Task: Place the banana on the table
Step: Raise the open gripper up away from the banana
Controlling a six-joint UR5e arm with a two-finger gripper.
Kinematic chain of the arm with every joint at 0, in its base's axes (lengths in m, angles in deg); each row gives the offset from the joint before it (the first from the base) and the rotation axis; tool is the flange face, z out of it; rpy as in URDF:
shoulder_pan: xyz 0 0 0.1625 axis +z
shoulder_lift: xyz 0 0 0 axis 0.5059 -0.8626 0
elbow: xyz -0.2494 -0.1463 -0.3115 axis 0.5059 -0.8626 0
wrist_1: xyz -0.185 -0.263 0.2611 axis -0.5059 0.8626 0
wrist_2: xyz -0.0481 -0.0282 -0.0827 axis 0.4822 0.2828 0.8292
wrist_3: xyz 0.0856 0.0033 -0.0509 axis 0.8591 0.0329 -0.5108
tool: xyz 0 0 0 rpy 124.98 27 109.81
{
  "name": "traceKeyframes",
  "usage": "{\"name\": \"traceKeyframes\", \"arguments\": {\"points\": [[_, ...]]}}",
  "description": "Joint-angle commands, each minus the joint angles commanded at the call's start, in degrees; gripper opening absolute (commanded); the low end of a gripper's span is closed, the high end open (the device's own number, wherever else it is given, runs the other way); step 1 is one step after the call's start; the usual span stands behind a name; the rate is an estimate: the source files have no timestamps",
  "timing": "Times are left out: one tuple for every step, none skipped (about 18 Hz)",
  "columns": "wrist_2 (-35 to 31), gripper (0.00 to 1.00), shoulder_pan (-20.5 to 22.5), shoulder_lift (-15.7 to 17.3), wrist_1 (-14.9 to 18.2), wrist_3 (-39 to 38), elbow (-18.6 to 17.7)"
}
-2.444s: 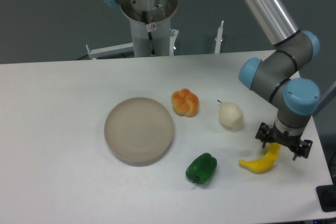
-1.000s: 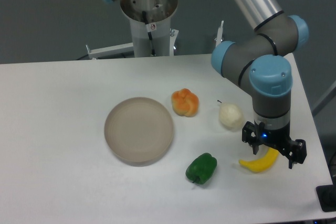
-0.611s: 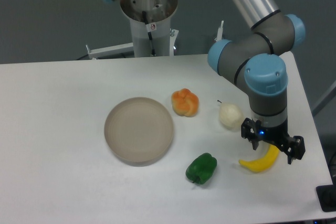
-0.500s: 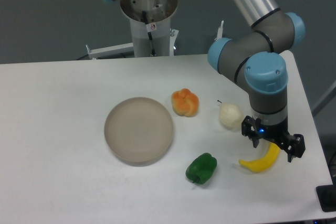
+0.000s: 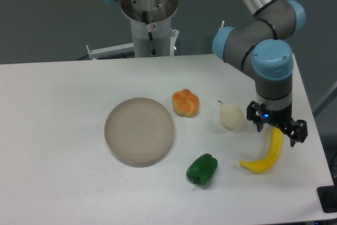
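The large flat white matte bench fills most of the view, its far edge straight and its right edge running diagonally toward the near right corner. Behind it is a dark grey-blue wall or backdrop. At the far side a pale grey cylindrical robot base rises behind the bench edge, with a white metal frame beside it.

The small curved bright-yellow plastic-looking banana lies on the bench near the right edge, flat on the surface, its far end below the fingers of the black two-finger end effector. The fingers are spread high above the banana's far tip and do not touch it. A blue light shows on the end effector body.

Just left of the end effector sits a pale cream pear. Further left is an orange knotted bread roll. A green bell pepper lies near the front, left of the banana and apart from it. A round beige plate sits near the bench centre, holding nothing.
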Motion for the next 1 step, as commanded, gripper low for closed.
{"name": "traceKeyframes", "arguments": {"points": [[0.2,1.00,0.0,0.0,0.0,-0.1,0.0]]}}
